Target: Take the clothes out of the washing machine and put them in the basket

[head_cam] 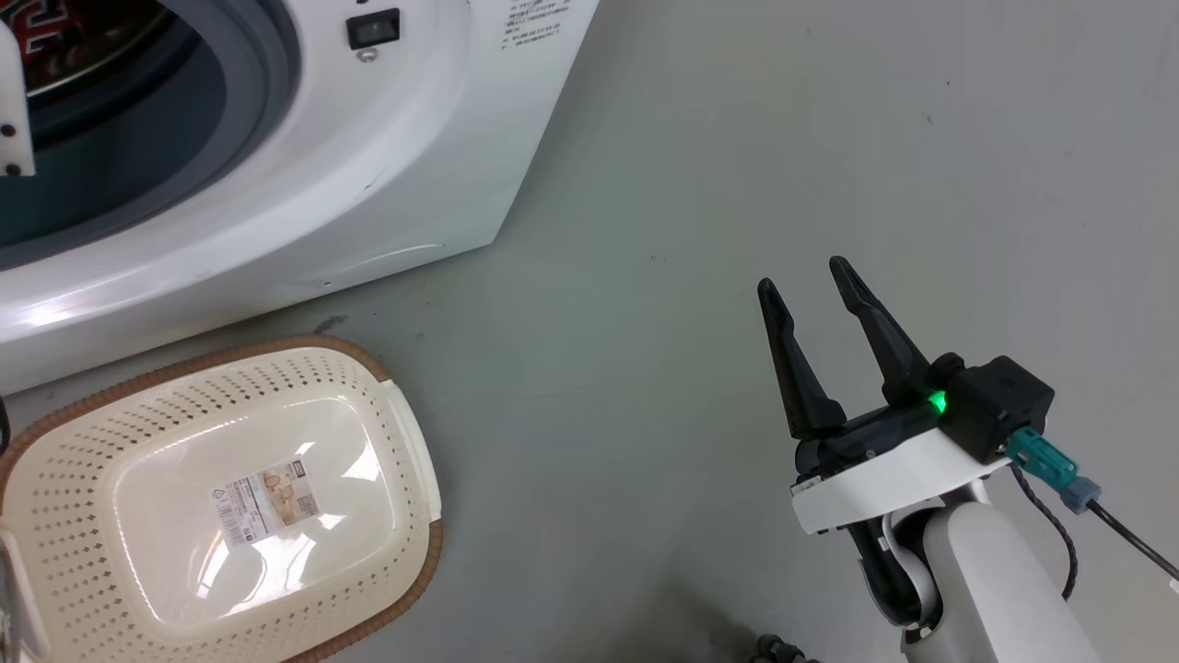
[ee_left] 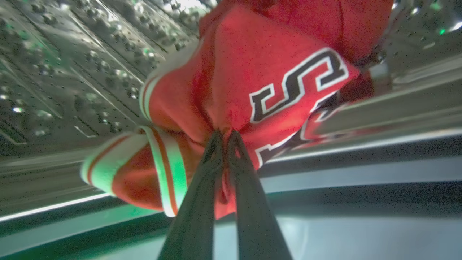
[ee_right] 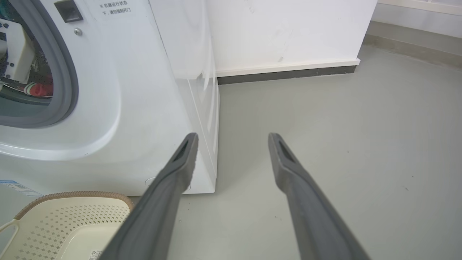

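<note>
Pinched between the matt dark fingers (ee_left: 195, 209) of the left gripper (ee_left: 223, 139), the clothes (ee_left: 252, 72) are soft red cloth with striped trim, and the drum (ee_left: 72, 72) beyond them is shiny perforated metal. Left of the right gripper (head_cam: 802, 274), with its 2 matt black fingers (head_cam: 797, 378), the washing machine (head_cam: 414, 166) has a glossy white shell and a dull grey seal (head_cam: 272, 83). The basket (head_cam: 55, 479) is glossy cream plastic with a rough brown woven-look rim (head_cam: 405, 594) and a paper label (head_cam: 265, 502), and the floor (head_cam: 691, 184) under that gripper is smooth matt grey.
</note>
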Motion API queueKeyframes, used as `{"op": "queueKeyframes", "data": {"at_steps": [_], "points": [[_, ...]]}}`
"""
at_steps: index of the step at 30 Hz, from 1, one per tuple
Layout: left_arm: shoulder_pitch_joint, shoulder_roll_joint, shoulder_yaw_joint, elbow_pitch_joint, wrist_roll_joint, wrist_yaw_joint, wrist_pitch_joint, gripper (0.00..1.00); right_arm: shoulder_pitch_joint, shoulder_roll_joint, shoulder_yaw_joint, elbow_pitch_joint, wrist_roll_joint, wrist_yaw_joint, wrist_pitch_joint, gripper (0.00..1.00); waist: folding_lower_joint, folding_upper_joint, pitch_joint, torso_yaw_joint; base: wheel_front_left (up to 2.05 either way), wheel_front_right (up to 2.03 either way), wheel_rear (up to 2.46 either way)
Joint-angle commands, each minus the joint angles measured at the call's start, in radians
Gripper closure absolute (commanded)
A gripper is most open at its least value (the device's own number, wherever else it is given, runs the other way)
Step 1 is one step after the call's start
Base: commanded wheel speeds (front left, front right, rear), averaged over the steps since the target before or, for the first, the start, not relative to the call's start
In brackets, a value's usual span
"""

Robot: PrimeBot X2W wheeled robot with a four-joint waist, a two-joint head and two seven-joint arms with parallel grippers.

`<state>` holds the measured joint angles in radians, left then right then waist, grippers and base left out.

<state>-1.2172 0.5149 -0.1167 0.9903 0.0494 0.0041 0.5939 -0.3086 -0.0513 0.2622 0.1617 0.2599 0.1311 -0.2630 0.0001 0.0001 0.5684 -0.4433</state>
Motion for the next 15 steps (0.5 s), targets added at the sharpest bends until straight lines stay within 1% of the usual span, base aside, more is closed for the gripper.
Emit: {"op": "queueKeyframes", "data": {"at_steps": [1,3,4,9,10,12,15], "points": [[0.030,-0.010,0.002,-0.045,-0.012,0.012,-0.081,1.00,-0.011,0.002,-0.010,0.008,-0.011,-0.001,-0.003,0.00,-0.0001,-0.0001,-0.020,0.011,0.00,0.00,0.00],[0.063,-0.018,0.007,-0.068,-0.023,0.017,-0.158,1.00,-0.004,0.002,-0.016,0.016,-0.021,-0.001,-0.003,0.00,-0.0001,-0.0001,-0.043,0.021,0.00,0.00,0.00],[0.078,-0.026,0.016,-0.082,-0.036,0.027,-0.207,1.00,0.001,0.002,-0.020,0.018,-0.030,-0.001,-0.003,0.00,-0.0001,-0.0001,-0.057,0.026,0.00,0.00,0.00],[0.155,-0.064,0.027,-0.107,-0.075,0.029,-0.445,1.00,0.032,0.002,-0.049,0.026,-0.064,-0.001,-0.003,0.00,-0.0001,-0.0001,-0.140,0.057,0.00,0.00,0.00],[0.155,-0.064,0.027,-0.107,-0.075,0.029,-0.445,1.00,0.032,0.002,-0.049,0.026,-0.064,-0.001,-0.003,0.00,-0.0001,-0.0001,-0.140,0.057,0.00,0.00,0.00],[0.190,-0.085,0.040,-0.099,-0.100,0.028,-0.531,1.00,0.045,0.002,-0.061,0.031,-0.078,-0.001,-0.003,0.00,-0.0001,-0.0001,-0.178,0.072,0.00,0.00,0.00],[0.240,-0.121,0.046,-0.084,-0.124,0.036,-0.627,1.00,0.068,0.001,-0.077,0.039,-0.099,-0.001,-0.003,0.00,-0.0001,-0.0001,-0.232,0.094,0.00,0.00,0.00]]}}
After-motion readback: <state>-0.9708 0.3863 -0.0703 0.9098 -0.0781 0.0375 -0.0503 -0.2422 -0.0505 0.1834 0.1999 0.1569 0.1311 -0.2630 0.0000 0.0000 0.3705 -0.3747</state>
